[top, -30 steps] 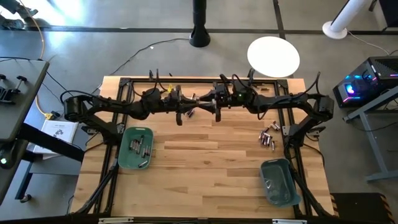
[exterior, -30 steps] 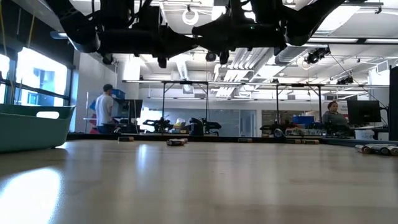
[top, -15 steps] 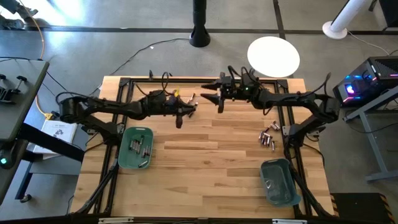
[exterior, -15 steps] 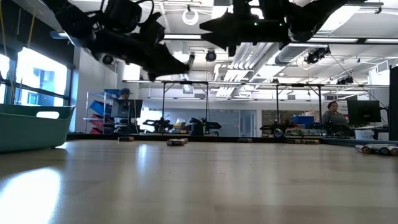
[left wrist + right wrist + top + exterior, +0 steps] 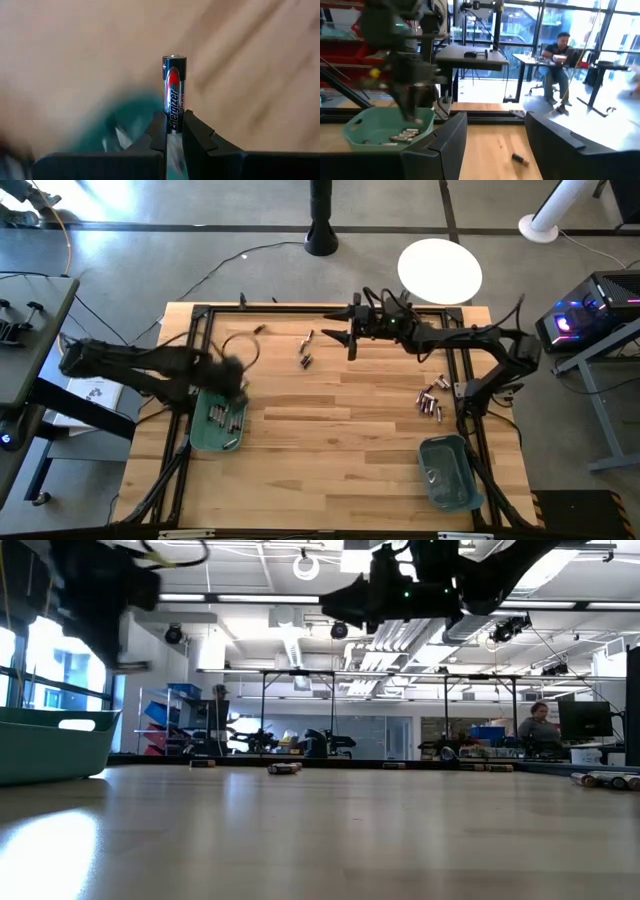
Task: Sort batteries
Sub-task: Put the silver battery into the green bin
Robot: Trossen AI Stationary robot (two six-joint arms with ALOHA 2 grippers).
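Battery [image 5: 173, 95] clamped in left end effector [image 5: 171, 131], long axis along fingers.

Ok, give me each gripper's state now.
Left gripper: shut on a battery, above the left bin.
Right gripper: open, empty.

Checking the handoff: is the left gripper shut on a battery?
Yes: left gripper shut, its fingers pinch a battery.

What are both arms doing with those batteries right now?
Left gripper shut on a battery, above left bin. Right gripper open, empty, far side. Nothing in the way.
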